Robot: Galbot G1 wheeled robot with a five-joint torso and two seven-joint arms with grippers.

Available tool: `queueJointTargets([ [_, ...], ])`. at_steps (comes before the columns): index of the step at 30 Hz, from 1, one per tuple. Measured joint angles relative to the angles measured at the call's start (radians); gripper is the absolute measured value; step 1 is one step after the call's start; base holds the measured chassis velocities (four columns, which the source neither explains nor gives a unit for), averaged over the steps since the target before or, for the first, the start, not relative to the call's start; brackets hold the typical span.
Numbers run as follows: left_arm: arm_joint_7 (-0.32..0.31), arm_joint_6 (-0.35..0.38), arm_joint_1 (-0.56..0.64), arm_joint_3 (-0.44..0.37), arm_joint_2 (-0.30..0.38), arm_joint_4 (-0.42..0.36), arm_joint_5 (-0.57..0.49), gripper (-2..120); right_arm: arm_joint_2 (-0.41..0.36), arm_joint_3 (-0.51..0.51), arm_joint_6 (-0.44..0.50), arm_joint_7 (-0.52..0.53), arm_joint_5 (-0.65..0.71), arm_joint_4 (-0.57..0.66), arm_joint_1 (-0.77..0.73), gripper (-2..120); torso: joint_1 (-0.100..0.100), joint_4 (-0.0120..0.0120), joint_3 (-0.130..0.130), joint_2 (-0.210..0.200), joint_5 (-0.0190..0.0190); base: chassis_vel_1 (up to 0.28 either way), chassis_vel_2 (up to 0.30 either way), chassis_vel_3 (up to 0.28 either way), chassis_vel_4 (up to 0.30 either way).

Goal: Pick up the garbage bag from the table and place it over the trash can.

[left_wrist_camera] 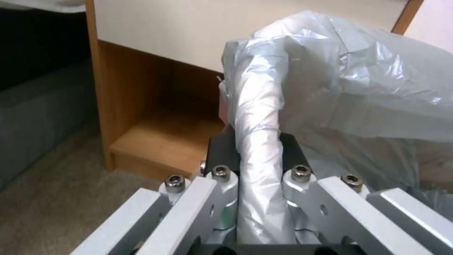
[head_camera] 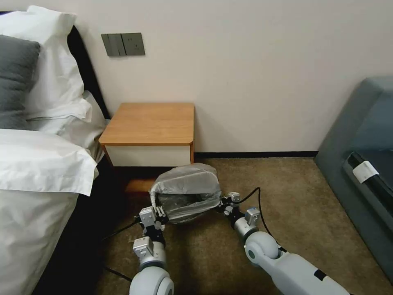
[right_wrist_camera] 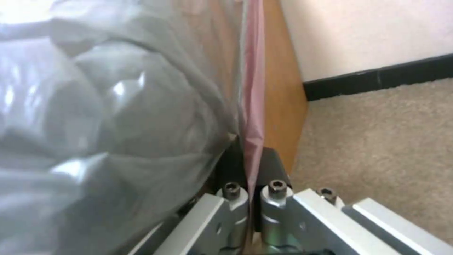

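The garbage bag (head_camera: 186, 190), crinkly grey plastic, is held puffed up in a boxy shape over the carpet in front of the table (head_camera: 151, 123). My left gripper (head_camera: 157, 213) is at the bag's left side, shut on a thick rolled fold of the garbage bag (left_wrist_camera: 259, 117) between its dark pads (left_wrist_camera: 224, 150). My right gripper (head_camera: 223, 203) is at the bag's right side, shut on the thin pink rim of the garbage bag (right_wrist_camera: 254, 88). The bag's mouth opens toward me, dark inside. The trash can is hidden under the plastic.
A bed with white linen (head_camera: 37, 164) runs along the left. A grey sofa (head_camera: 360, 155) stands at the right. The wall is right behind the nightstand. Black cables (head_camera: 256, 200) trail over the carpet (head_camera: 294, 205) near both arms.
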Motion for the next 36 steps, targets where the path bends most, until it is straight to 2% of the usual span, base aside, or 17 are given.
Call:
queueJointTargets([
  [11,0.003,0.002,0.005,0.005,0.0,-0.004,-0.004,7,0.057,-0.006,0.021,-0.05,-0.004,-0.136,0.048,0,0.0,-0.0003,0.0,0.0,0.0011,0.0,0.0,0.0,0.0],
  [20,0.003,0.002,0.006,0.005,0.001,-0.005,-0.003,7,0.088,-0.015,0.025,-0.069,-0.006,-0.193,0.076,0,0.0,-0.0002,0.0,0.0,0.0009,0.0,0.0,0.0,0.0],
  [29,0.004,0.001,0.007,0.004,-0.002,-0.005,0.001,7,0.109,-0.024,0.026,-0.08,-0.009,-0.232,0.103,0,0.0,-0.0002,0.0,0.0,0.0013,0.0,0.0,0.0,0.0],
  [36,0.005,-0.001,0.011,0.005,-0.001,-0.005,0.004,7,0.092,-0.024,0.027,-0.079,-0.012,-0.213,0.087,0,0.0,-0.0005,0.0,0.0,0.0014,0.0,0.0,0.0,0.0],
])
